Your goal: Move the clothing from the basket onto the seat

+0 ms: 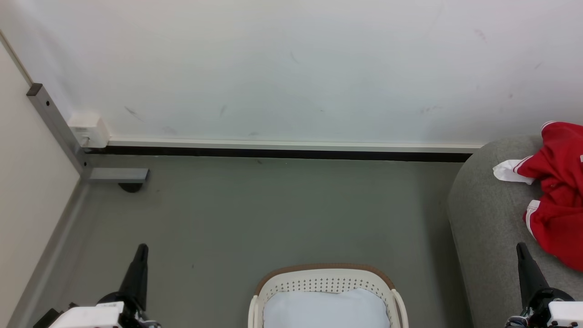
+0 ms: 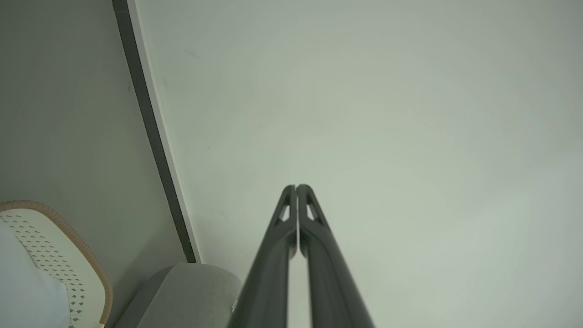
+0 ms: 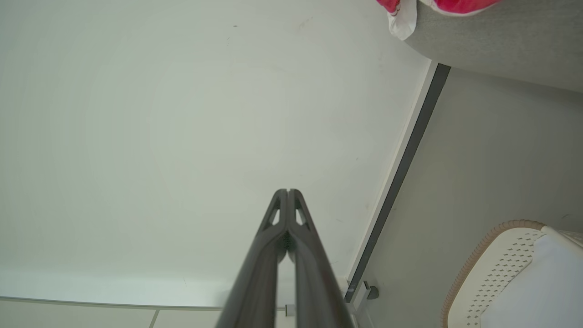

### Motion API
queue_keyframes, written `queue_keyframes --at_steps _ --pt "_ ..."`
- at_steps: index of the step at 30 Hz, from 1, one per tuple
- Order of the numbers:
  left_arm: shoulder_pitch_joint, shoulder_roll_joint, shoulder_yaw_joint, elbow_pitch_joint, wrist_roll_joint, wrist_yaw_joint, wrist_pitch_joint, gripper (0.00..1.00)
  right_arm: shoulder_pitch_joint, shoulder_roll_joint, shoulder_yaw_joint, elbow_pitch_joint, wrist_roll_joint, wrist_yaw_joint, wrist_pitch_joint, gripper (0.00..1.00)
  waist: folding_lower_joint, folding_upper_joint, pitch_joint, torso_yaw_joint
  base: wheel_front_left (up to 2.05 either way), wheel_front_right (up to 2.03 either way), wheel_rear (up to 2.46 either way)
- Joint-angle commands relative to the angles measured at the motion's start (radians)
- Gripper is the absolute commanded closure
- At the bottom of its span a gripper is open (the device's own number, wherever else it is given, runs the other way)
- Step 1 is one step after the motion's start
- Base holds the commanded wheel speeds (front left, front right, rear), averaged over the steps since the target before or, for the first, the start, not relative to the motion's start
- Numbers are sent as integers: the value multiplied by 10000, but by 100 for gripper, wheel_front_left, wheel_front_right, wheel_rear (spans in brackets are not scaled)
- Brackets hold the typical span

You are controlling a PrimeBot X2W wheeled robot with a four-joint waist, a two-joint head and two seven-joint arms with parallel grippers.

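The head view takes in the clothing (image 1: 558, 191) heaped on the seat (image 1: 487, 218), and the basket (image 1: 325, 269) on the floor (image 1: 273, 214) holding a pale pad (image 1: 325, 310). The wrist views bring each claw close: the left gripper (image 2: 296, 187) and right gripper (image 3: 288, 191) are pressed closed, empty, aimed at the wall (image 2: 410, 114).

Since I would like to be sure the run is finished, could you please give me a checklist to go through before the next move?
1. Clothing lying on the seat: ok.
2. All of the clothing resting on it: cannot tell, the pile runs off the picture's edge.
3. Basket free of red pieces: ok for the part in view, where a pale pad lies; its near end is cut off.
4. Left gripper shut, empty: ok.
5. Right gripper shut, empty: ok.
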Motion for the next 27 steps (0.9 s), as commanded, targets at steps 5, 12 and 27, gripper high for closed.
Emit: queue_keyframes --at_steps 5,12,27 --pt "-90 20 19 -30 -137 -44 38 100 -123 -78 -40 -47 12 -21 33 100 0 0 0 0 0 0 0" --pt "-90 20 19 -30 -138 -44 38 100 -123 -78 -40 -47 12 -21 32 100 0 0 0 0 0 0 0" --pt "-89 20 18 -31 -138 -44 38 100 -123 -78 -40 -47 12 -21 32 100 0 0 0 0 0 0 0"
